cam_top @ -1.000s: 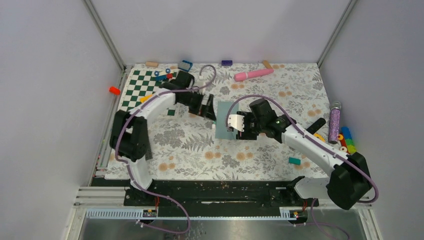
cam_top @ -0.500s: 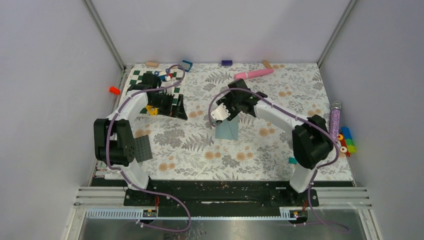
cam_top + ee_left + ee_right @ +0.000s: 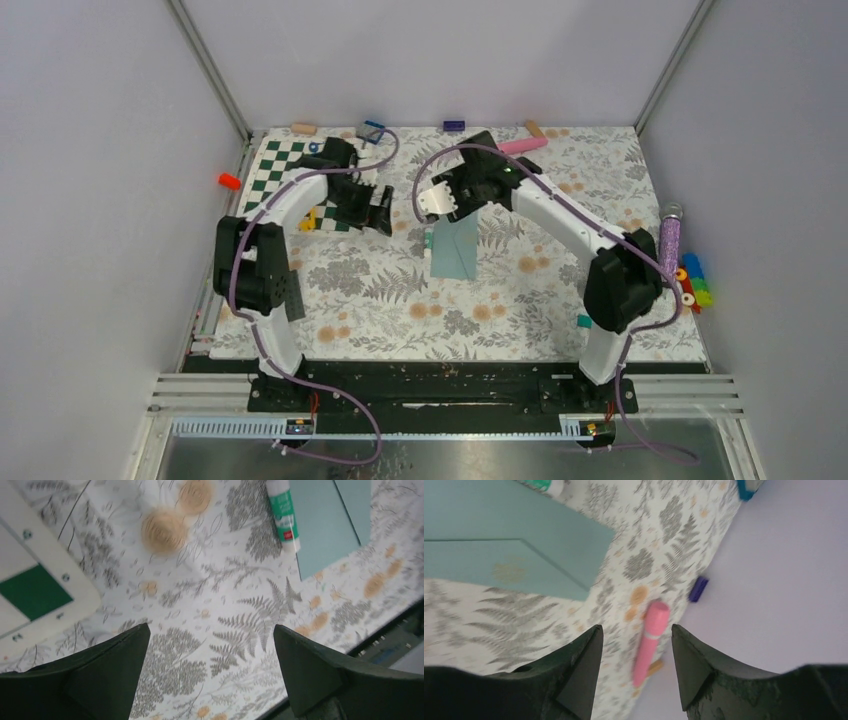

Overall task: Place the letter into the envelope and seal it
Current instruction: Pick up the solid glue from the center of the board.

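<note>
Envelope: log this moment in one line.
envelope flat, unheld | letter unseen | glue stick beside it | left hand open, empty | right hand open, empty

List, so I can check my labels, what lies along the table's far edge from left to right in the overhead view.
Tan block → blue object → purple block → pink pen.

The floral table (image 3: pixel 400 300) bears the envelope (image 3: pixel 457 255) mid-frame with a glue stick (image 3: pixel 428 240) just left of it, a chequered board (image 3: pixel 272 175) at upper left and a pink tube (image 3: pixel 523 146) at the top.
</note>
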